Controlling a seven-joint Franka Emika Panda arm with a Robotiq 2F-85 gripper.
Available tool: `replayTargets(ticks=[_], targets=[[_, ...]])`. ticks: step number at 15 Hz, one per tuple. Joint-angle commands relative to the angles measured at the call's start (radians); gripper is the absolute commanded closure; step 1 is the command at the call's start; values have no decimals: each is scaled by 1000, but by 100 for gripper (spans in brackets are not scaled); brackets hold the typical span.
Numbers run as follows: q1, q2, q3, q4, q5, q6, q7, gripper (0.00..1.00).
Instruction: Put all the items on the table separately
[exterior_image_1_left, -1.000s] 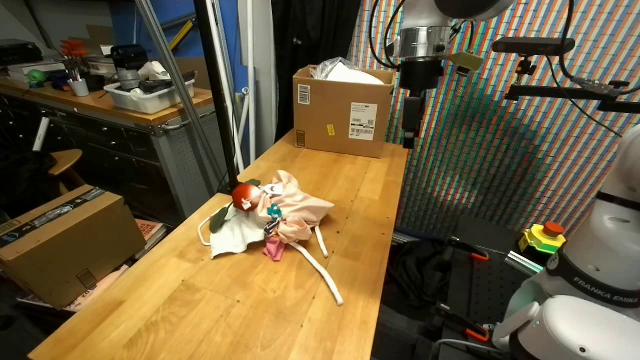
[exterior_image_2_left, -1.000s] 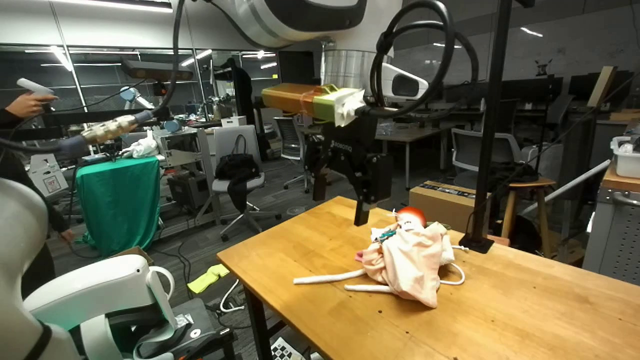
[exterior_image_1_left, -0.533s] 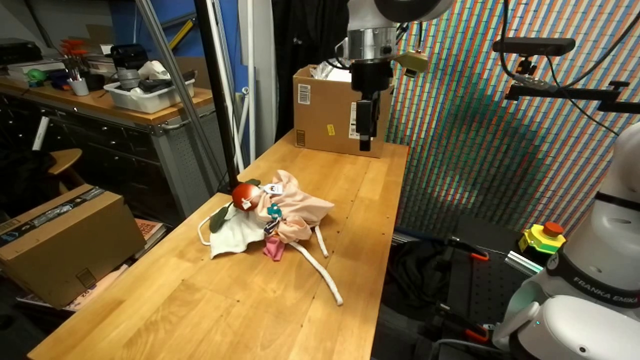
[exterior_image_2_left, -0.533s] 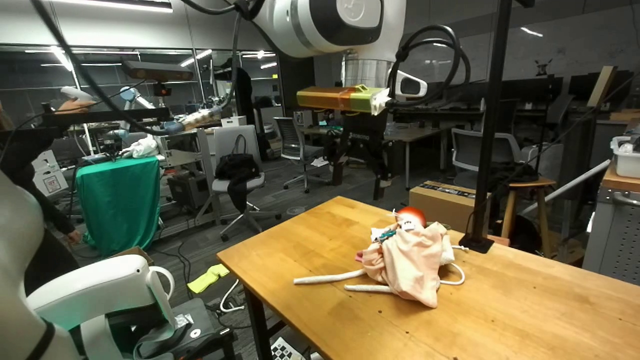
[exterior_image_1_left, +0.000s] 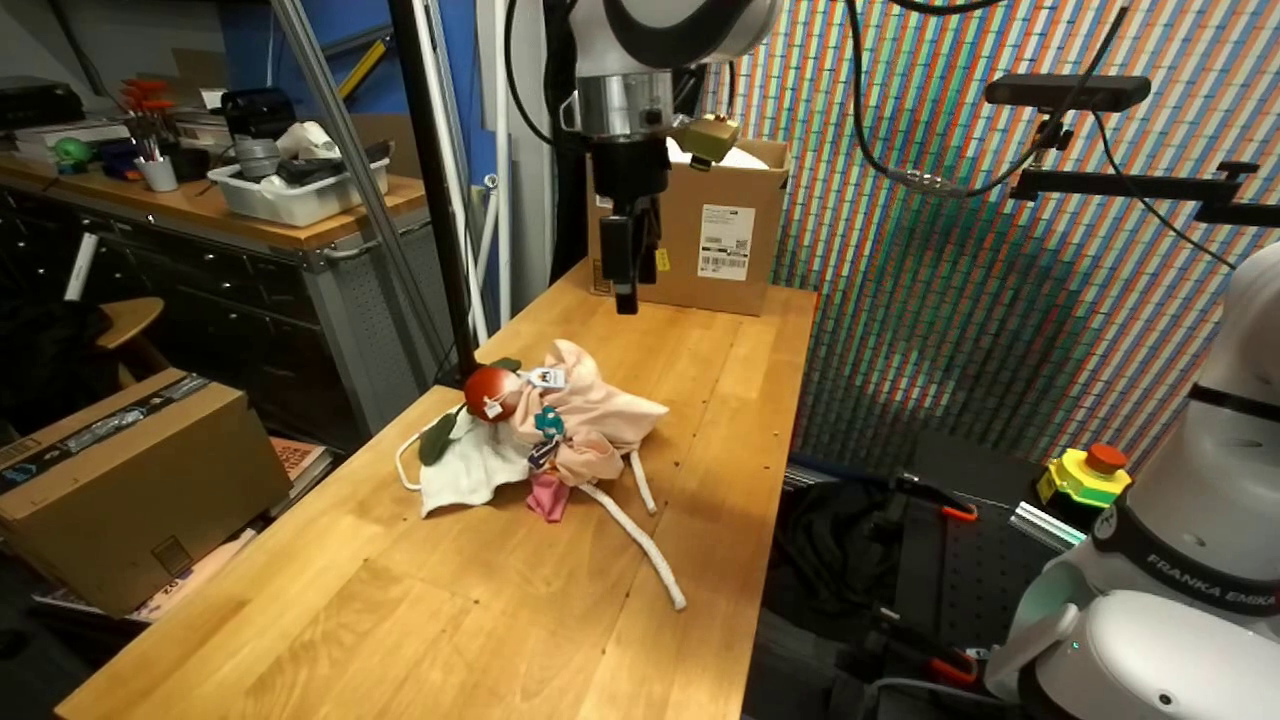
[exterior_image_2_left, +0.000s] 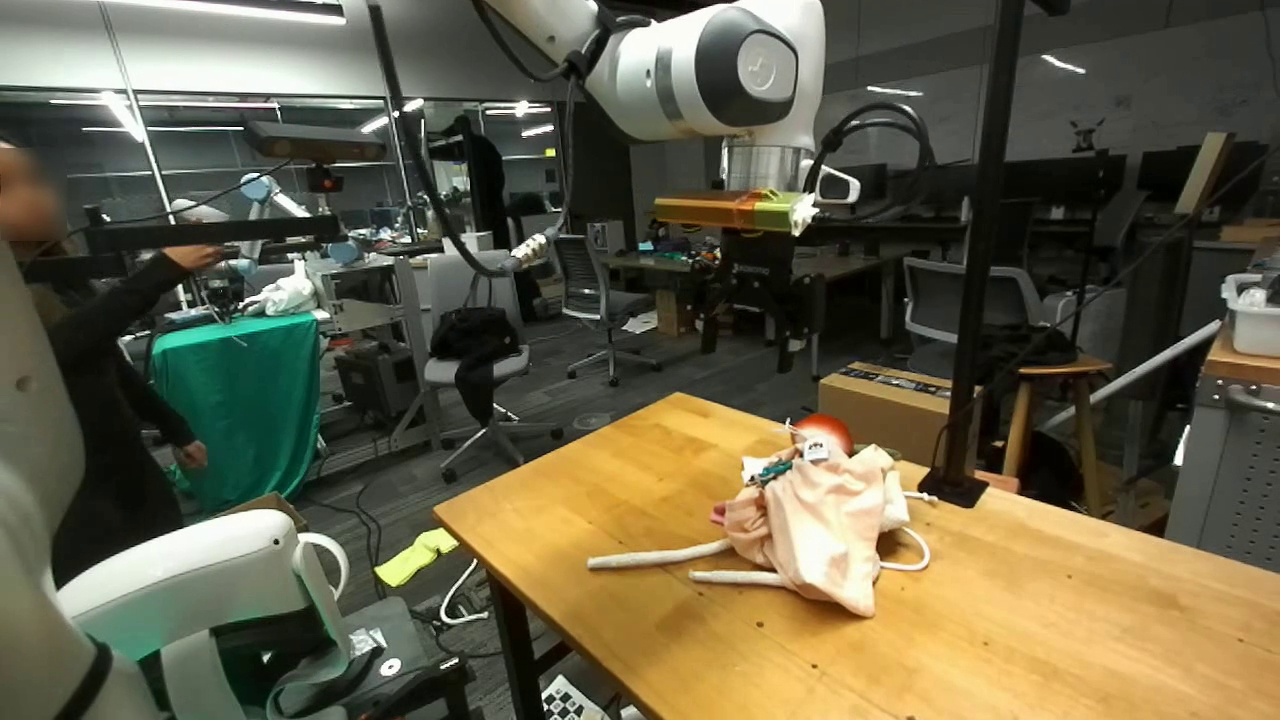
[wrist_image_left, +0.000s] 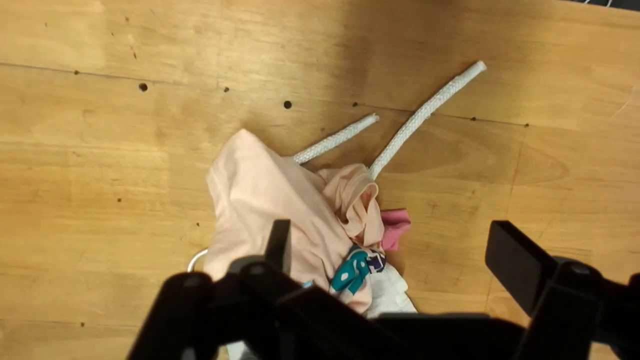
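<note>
On the wooden table the items lie bunched in one pile. A pale pink cloth covers much of it, with a teal patterned knot and a bright pink scrap at its edge. Beside it are a white cloth, a red-orange ball and a dark green cloth. A thick white length and a shorter one stick out; a thin white cord loops opposite. My gripper hangs above the table, apart from the pile, jaws wide with nothing between them.
A labelled cardboard box stands at the table's end. A black upright post rises at the table edge close to the pile. A cluttered workbench is off to the side, and a person stands in the background.
In an exterior view my gripper has swung from past the table's edge to over the table, moving left; its jaws stay wide. The pile has not moved. The person in the background has shifted.
</note>
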Motion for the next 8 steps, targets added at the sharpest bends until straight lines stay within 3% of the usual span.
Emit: replayTargets(ticks=[1, 8], targets=[[5, 122, 18, 130, 2, 23, 25, 0], [-23, 224, 23, 127, 25, 207, -16, 0]])
